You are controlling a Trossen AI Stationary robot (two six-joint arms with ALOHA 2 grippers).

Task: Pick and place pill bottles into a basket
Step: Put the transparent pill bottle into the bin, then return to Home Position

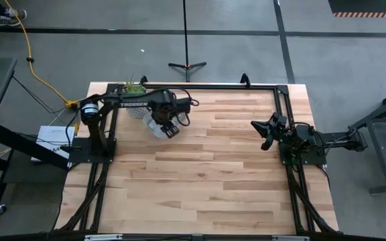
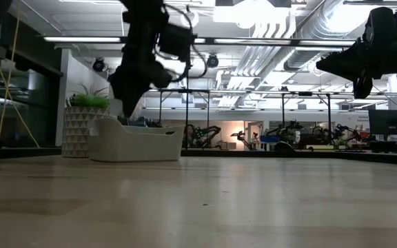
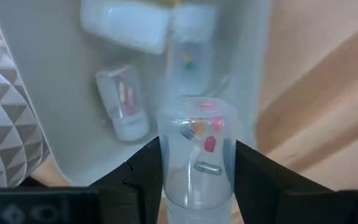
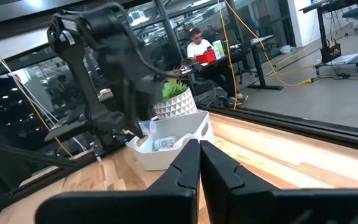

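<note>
My left gripper (image 1: 169, 127) hangs over the pale basket (image 1: 154, 124) at the table's far left, shut on a clear pill bottle (image 3: 197, 155) with coloured pills inside. Three other bottles (image 3: 124, 102) lie on the basket's floor below it, one of them a white bottle (image 3: 126, 25). The basket (image 2: 133, 141) stands on the table beside a plant pot. My right gripper (image 1: 265, 134) is shut and empty, raised at the table's right side. My left gripper pinches the clear bottle's side walls (image 3: 166, 163) between its two fingers (image 3: 143, 174). The fingers come from above, pointing down into the basket. The bottle is lifted clear, above the basket's floor.
A green plant in a pale faceted pot (image 2: 80, 127) stands right beside the basket, toward the far left corner. A black frame (image 1: 200, 87) runs along the table's far and side edges. The wooden tabletop (image 1: 213, 174) stretches toward the near edge. A person sits beyond the table (image 4: 199, 45).
</note>
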